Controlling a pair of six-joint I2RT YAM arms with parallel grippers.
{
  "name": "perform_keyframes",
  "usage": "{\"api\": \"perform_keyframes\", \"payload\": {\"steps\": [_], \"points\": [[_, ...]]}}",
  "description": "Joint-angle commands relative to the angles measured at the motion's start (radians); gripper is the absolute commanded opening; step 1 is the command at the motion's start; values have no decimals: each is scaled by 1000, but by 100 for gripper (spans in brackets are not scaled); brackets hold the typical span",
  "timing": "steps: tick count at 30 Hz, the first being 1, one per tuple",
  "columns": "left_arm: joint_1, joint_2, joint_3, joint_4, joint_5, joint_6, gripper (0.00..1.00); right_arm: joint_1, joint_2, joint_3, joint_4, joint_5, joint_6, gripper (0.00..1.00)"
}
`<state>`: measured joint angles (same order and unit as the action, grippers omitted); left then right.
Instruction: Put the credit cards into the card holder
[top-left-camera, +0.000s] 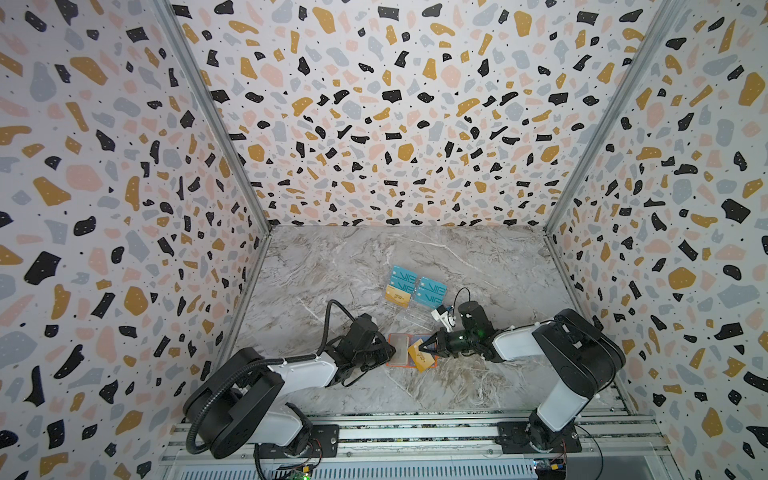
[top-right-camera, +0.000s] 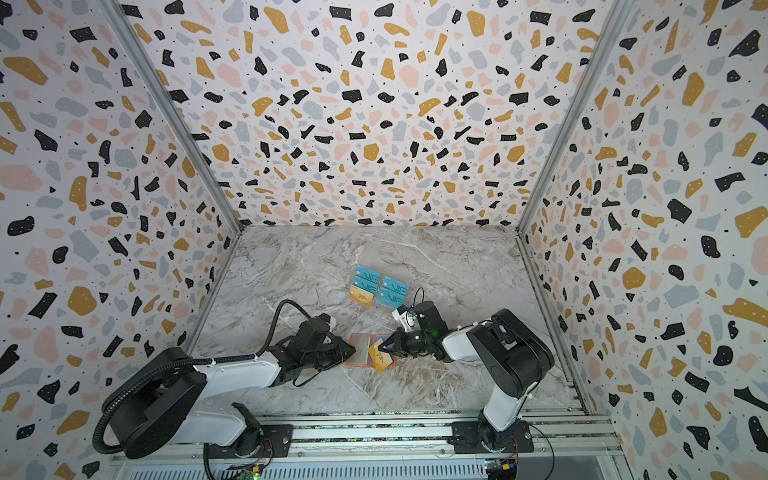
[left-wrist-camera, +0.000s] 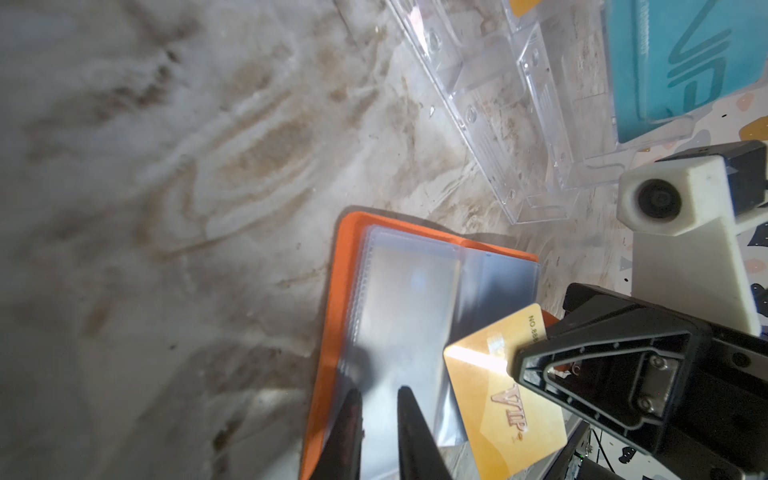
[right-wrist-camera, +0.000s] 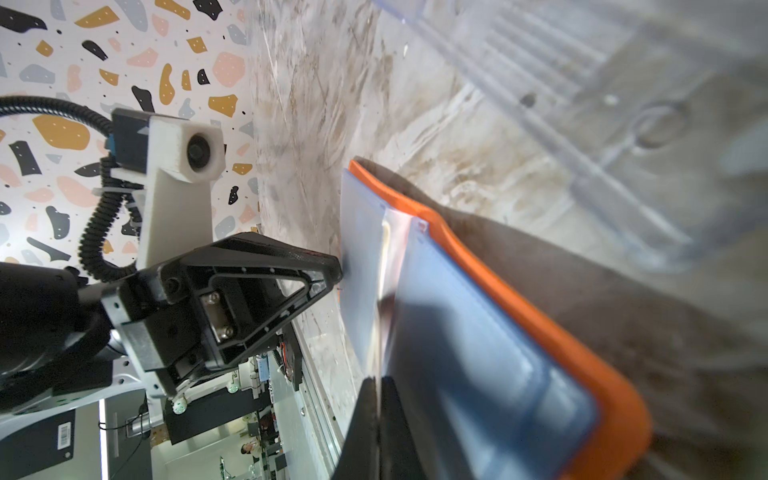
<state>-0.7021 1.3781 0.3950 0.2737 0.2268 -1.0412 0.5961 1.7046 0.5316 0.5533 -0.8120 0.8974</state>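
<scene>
While the right gripper (top-left-camera: 429, 345) clenches a gold credit card (left-wrist-camera: 494, 407), the orange card holder (left-wrist-camera: 332, 316) lies open just beneath its jaws. The left gripper (left-wrist-camera: 380, 401) sets its jaws, slightly apart, against the holder's clear sleeves (left-wrist-camera: 411, 299); whether they pinch one, I cannot tell.

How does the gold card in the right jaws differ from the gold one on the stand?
The held gold card is pinched in the jaws of the right gripper, over the open card holder; the stand's gold card sits free in the clear stand. Both are gold.
</scene>
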Motion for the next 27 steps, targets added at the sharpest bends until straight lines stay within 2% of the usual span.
{"api": "perform_keyframes", "payload": {"steps": [1, 14, 27], "points": [[-3, -6, -22, -31, -4, -5, 19, 4, 7, 8, 15, 12, 14, 0], [-4, -6, -24, -30, -2, -6, 20, 7, 18, 13, -1, 59, 16, 0], [-4, -9, -28, -30, 2, -6, 20, 25, 20, 2, 55, 126, 74, 0]]}}
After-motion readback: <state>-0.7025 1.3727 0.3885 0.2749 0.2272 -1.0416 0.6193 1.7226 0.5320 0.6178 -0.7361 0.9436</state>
